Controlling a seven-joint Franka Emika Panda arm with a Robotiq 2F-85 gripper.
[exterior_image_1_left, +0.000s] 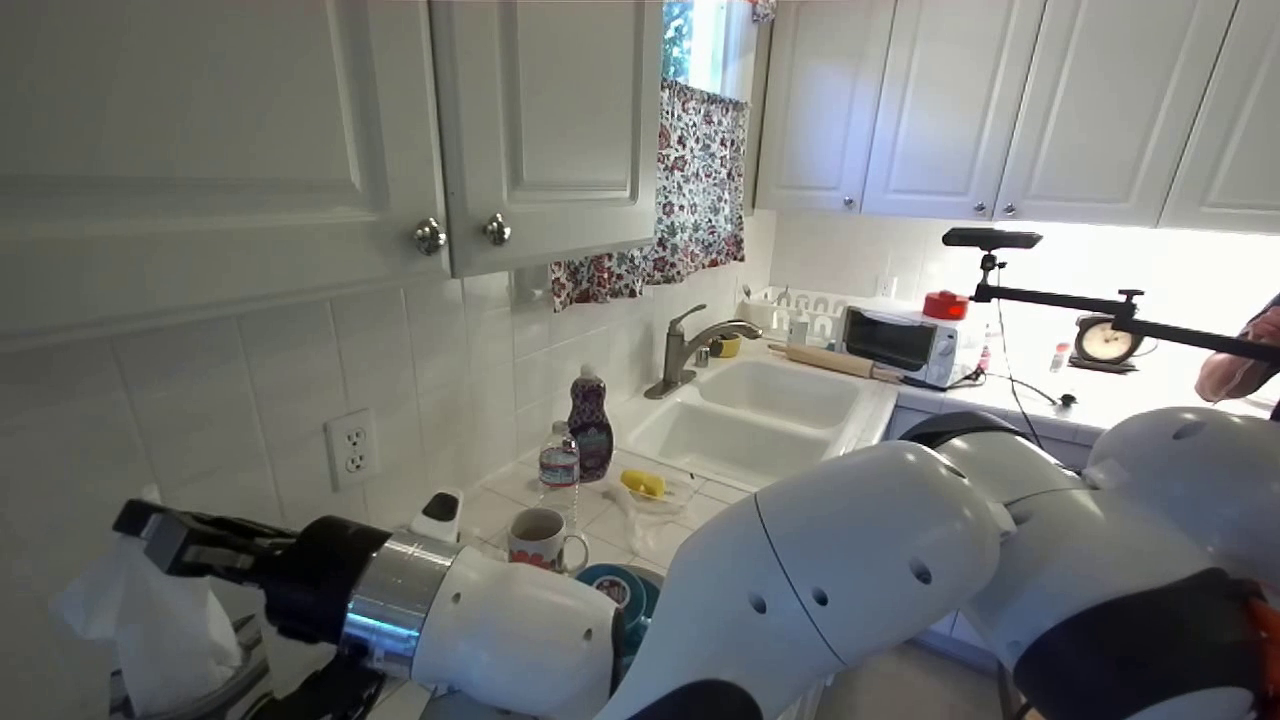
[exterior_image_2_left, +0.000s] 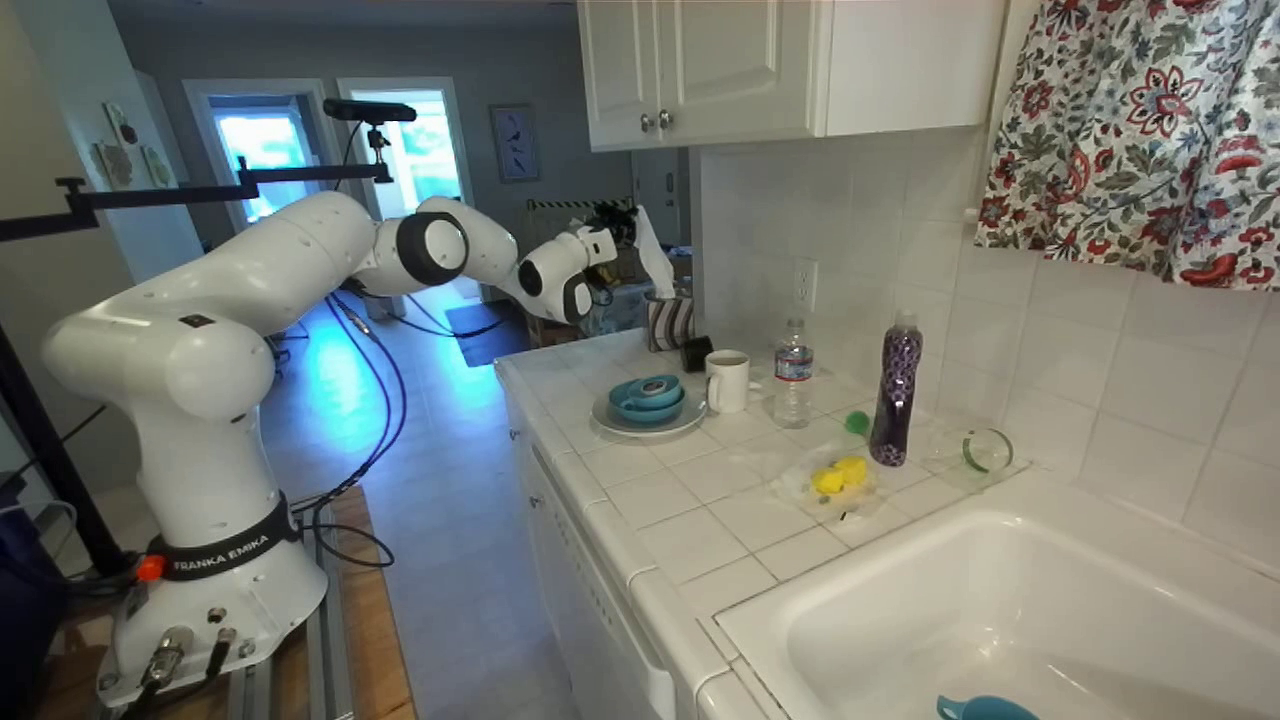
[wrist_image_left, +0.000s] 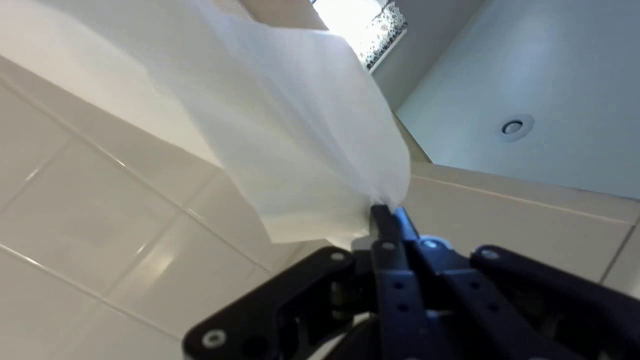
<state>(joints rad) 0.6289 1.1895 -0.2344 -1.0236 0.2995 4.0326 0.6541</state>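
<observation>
One white tissue (wrist_image_left: 310, 145) is pinched by its upper end in the tool (wrist_image_left: 391, 214) and hangs down to a striped tissue box (exterior_image_2_left: 670, 325) at the end of the tabletop (exterior_image_2_left: 715, 495) farthest from the sink (exterior_image_2_left: 768, 610). Toward the front edge, teal bowls (exterior_image_2_left: 648, 403) sit on a gray plate (exterior_image_2_left: 603, 415) beside a white mug (exterior_image_2_left: 727, 384).

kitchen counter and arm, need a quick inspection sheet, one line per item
Surface: counter of white tile, grout lines showing.
Items in use: tissue, stretching from the gripper down to a striped box; whether fully out, cannot tell.
Clutter: plate with blue dishes, mug, water bottle, purple bottle, yellow pieces.
Gripper: shut on the tissue.
Cables: black cables looping beside the arm near its base.
Surroundings: sink, floral curtain, white cupboards; part of a person at the edge in an exterior view.
</observation>
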